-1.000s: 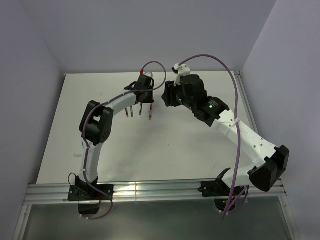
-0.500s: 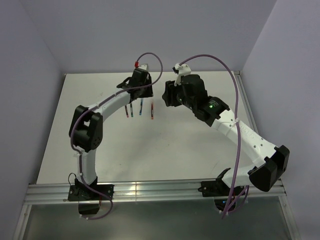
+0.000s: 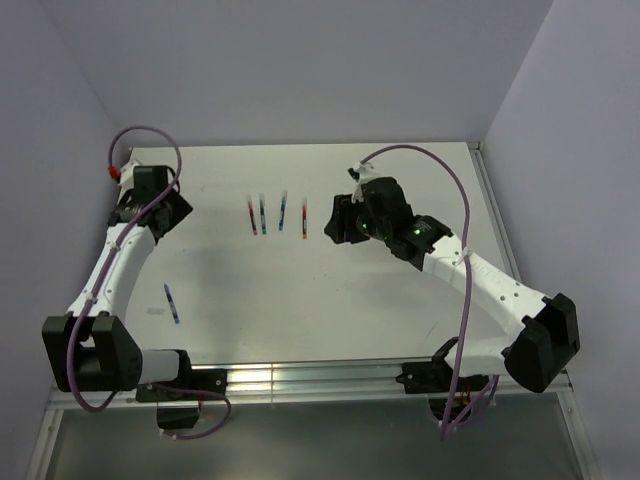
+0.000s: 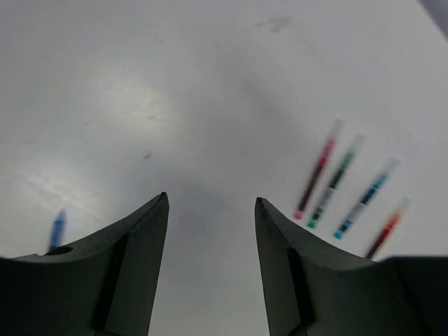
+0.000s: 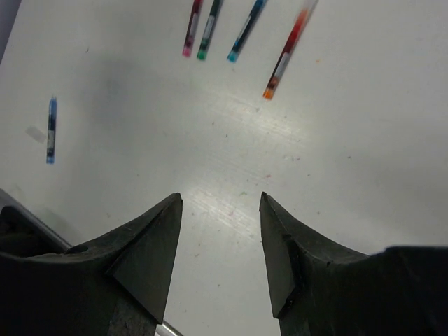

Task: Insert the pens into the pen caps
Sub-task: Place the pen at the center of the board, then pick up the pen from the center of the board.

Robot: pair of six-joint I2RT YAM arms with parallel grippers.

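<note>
The left arm (image 3: 115, 265) is leaning out along the left side of the table (image 3: 330, 300), its elbow sitting low near the base and its wrist angling down at the far left corner. The left gripper (image 4: 210, 203) is hovering above the table with its jaws standing wide apart and nothing between them. The right arm (image 3: 480, 285) is arching from its base toward the middle, and the right gripper (image 5: 220, 199) is likewise hanging wide apart and empty.

Open table (image 3: 320, 290) btwn 4-pen row (image 3: 282, 212) & lone blue pen (image 3: 172, 303); right pincer (image 5: 220, 199) nearby.
</note>
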